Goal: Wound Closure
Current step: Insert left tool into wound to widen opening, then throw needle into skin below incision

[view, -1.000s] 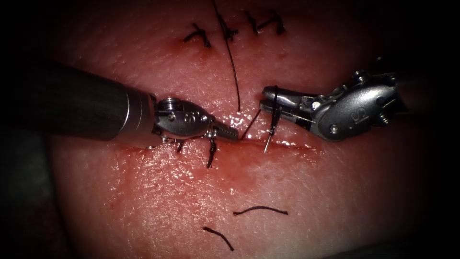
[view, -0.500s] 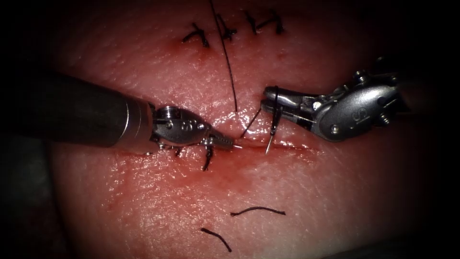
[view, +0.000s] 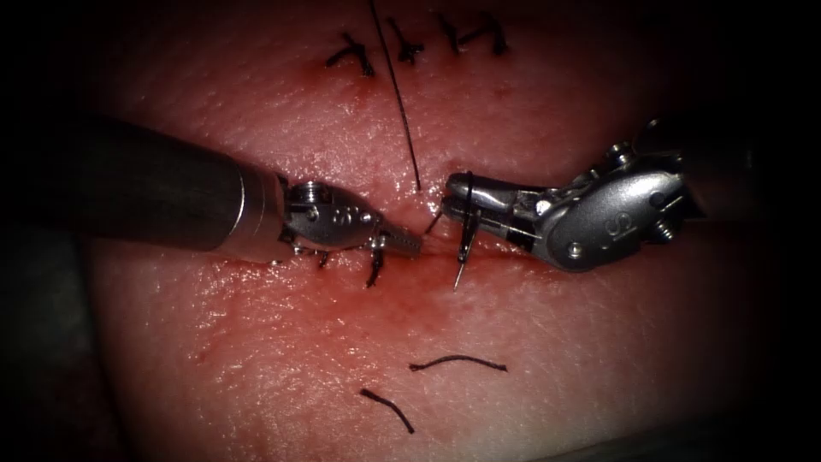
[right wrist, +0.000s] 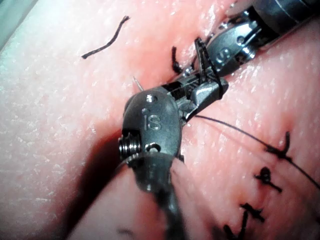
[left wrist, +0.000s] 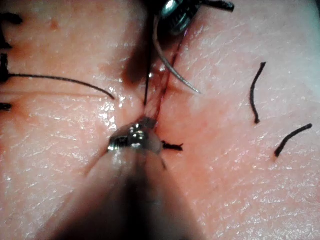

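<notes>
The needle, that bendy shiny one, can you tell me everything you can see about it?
The needle is a thin, curved sliver of shiny grey metal. The right tool grips it with shut jaws near its blunt back end, where the dark thread joins. Its curve hangs down from the jaws, and the sharp tip points at the tissue just beside the cut. The tip looks free, not stuck into the tissue. In the left wrist view its pale arc stands out clearly.

Low in my endoscope view I see two cut ends of thread on the tissue [view: 556,359], close to each other: a gently arched piece [view: 457,358] and a shorter slanted piece [view: 389,405]. Along the top I see a row of finished stitches [view: 402,50], dark and knotted.
</notes>
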Robot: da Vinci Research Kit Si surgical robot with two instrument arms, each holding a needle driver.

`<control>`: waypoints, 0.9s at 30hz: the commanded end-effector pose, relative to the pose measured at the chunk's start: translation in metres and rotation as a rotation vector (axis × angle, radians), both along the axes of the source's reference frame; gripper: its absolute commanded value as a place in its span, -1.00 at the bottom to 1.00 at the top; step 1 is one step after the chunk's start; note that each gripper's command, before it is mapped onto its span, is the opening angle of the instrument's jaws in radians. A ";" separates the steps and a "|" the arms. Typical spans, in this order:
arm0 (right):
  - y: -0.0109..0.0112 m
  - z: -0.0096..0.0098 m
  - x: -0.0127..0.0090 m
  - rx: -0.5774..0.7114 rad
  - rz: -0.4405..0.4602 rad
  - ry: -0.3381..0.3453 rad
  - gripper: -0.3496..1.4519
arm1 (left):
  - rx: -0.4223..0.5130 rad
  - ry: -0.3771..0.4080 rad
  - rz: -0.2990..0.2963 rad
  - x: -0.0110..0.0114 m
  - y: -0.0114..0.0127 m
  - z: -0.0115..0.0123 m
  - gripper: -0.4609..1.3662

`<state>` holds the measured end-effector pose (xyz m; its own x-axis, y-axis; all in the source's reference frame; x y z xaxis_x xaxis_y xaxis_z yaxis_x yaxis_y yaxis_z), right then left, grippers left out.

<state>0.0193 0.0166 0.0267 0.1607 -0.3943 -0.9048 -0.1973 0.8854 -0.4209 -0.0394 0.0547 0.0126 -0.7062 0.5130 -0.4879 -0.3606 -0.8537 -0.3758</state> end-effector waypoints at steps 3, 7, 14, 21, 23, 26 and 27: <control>0.0000 0.0001 0.0000 0.000 0.007 0.003 -1.00 | 0.036 0.077 0.046 -0.0001 -0.0004 0.0003 -0.88; 0.0002 0.0000 0.0000 0.002 0.010 0.005 -1.00 | 0.060 0.142 0.098 0.0003 -0.0007 0.0006 -0.88; 0.0006 -0.0001 0.0003 -0.002 0.024 0.022 -1.00 | 0.060 0.225 0.116 0.0006 -0.0007 0.0009 -0.28; 0.0009 0.0002 0.0006 -0.008 0.038 0.033 -1.00 | 0.106 0.244 0.128 0.0006 -0.0013 0.0002 0.62; 0.0010 0.0004 0.0008 -0.005 0.041 0.041 -1.00 | 0.122 0.233 0.133 0.0006 -0.0016 -0.0001 0.65; 0.0012 0.0006 0.0011 -0.009 0.042 0.058 -1.00 | 0.148 0.222 0.127 0.0004 -0.0021 -0.0008 0.68; 0.0013 0.0007 0.0013 -0.012 0.038 0.071 -1.00 | 0.157 0.219 0.131 0.0003 -0.0021 -0.0010 0.68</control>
